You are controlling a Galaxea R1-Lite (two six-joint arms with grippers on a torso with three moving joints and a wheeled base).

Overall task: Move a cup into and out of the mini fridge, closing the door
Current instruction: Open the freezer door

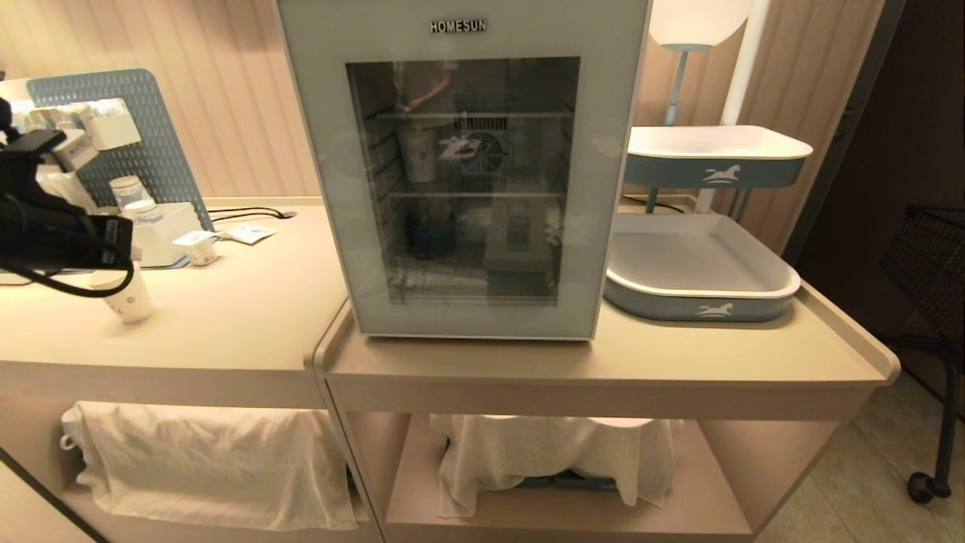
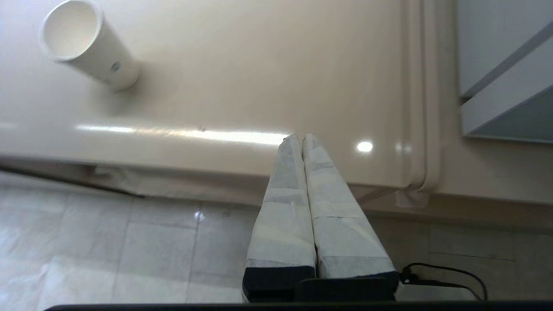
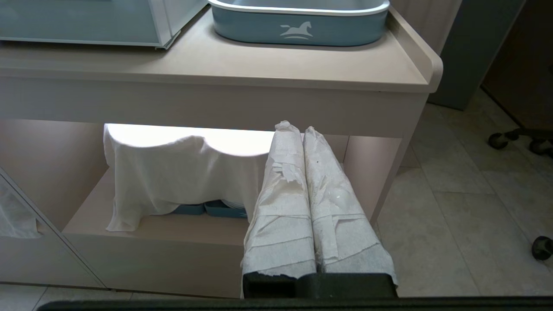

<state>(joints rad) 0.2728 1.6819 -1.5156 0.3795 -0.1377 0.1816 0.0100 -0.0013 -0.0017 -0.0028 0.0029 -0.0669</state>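
The cup, small, white and empty, stands upright on the left counter, partly behind my black left arm. In the left wrist view the cup is well off to one side of my left gripper. That gripper hangs over the counter's front edge, its taped fingers shut with nothing between them. The mini fridge stands mid-counter with its door shut; dim shapes show through the dark glass. My right gripper is shut and empty, low in front of the right counter's under-shelf.
A blue-and-white tray sits right of the fridge, with a second tier above it. A pegboard, a creamer tub and boxes crowd the left counter's back. White cloths cover the lower shelves. A black wire cart stands far right.
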